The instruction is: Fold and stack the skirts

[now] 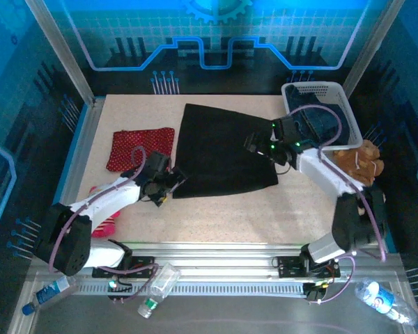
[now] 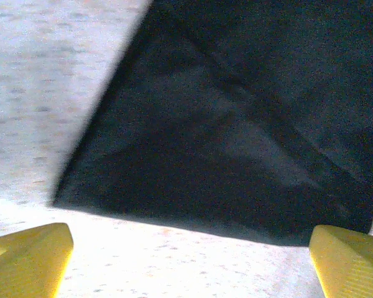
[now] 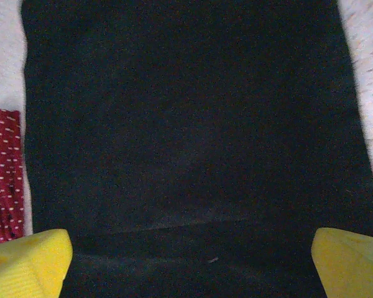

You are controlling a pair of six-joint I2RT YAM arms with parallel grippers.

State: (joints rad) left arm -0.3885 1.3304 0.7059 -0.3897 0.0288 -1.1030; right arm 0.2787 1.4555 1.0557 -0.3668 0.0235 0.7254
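Plainly, the left fingers (image 1: 174,182) stand wide apart with nothing between them. In the left wrist view their yellow tips sit over bare table (image 1: 230,216), just short of the near edge of the black skirt (image 1: 219,153), whose corner lies ahead and to the left of them. The right fingers (image 1: 253,144) are spread just as wide and are also empty. They hang over the skirt's right side, with dark cloth under both tips in the right wrist view.

The black skirt lies flat in the middle of the table, narrower at the far end. The red skirt (image 1: 141,147) with white dots lies folded to its left, close by. Dark blue denim (image 1: 331,125) sits in the white basket (image 1: 313,87) at the far right corner. A brown teddy bear (image 1: 359,163) lies just in front of the basket, and a pink plush doll (image 1: 103,212) lies beside the left arm.
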